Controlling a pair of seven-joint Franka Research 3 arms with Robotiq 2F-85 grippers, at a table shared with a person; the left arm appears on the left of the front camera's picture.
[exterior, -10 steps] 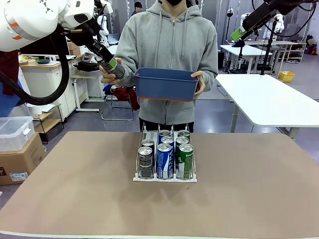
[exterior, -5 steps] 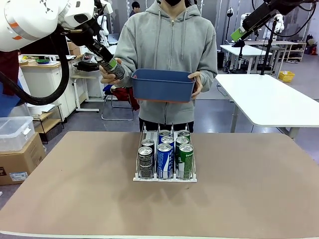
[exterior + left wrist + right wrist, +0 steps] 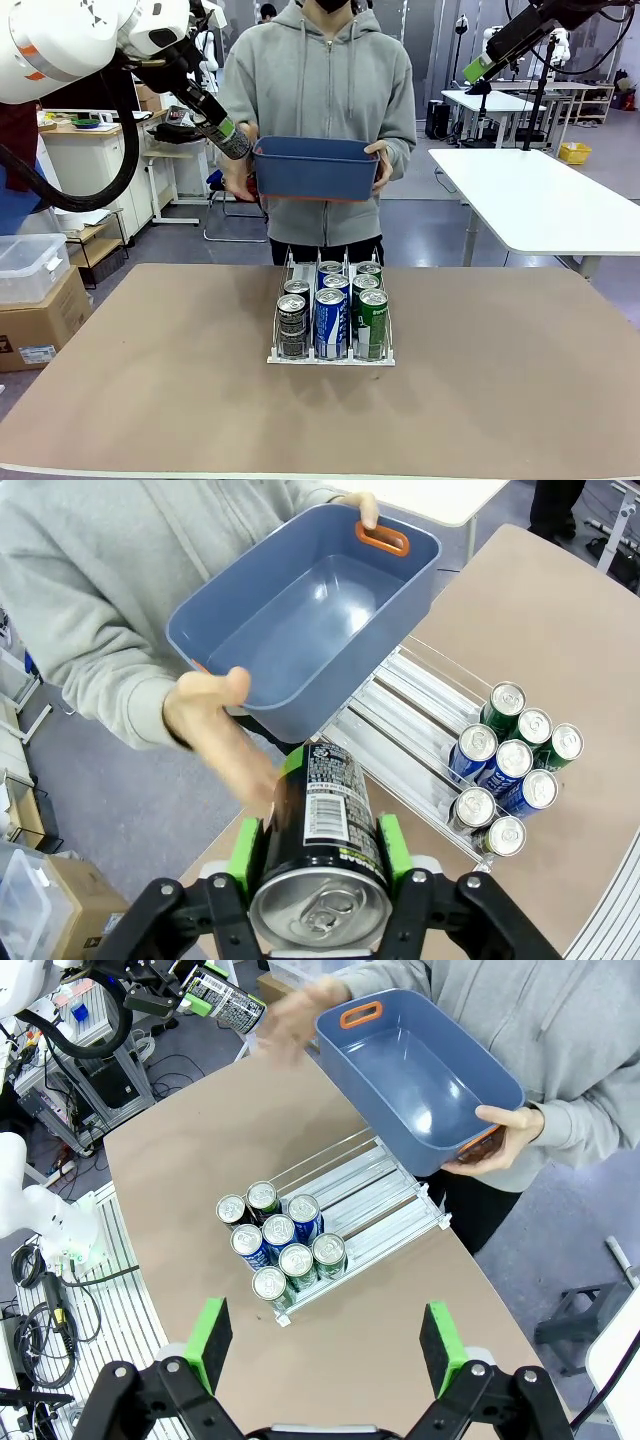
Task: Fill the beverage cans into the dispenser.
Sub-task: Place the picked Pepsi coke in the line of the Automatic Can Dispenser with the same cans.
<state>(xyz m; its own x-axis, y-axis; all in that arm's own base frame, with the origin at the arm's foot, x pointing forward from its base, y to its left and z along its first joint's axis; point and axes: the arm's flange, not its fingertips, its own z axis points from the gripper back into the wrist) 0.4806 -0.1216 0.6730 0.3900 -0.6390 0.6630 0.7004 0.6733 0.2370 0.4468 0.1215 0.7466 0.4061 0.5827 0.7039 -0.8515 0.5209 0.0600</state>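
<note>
Moved a bit left with the blue tub [image 3: 314, 167], while left pincer [image 3: 318, 852] squeezes a smooth, hard, slippery black can [image 3: 320, 830] round its middle, high up, off to the left of the dispenser [image 3: 332, 310].

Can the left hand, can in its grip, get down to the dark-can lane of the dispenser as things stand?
Probably yes: the left hand holds its can high, and the dispenser lane behind the two dark cans looks open from above.
</note>
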